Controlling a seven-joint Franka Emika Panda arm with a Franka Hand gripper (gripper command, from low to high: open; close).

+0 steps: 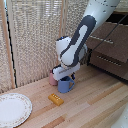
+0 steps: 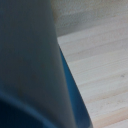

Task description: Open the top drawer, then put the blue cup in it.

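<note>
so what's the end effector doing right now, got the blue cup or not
end effector: down at the blue cup, but open, not holding it.

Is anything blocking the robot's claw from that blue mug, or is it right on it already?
Nothing visible stands between them. In the exterior view the gripper sits right at the rim of the blue cup. The pink mug stands just beside and behind the cup, and the yellow block lies apart, in front.

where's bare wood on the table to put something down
Bare wood lies between the white plate and the yellow block, and across the exterior view's right, before the dresser. It is crowded where the gripper meets the blue cup and pink mug.
</note>
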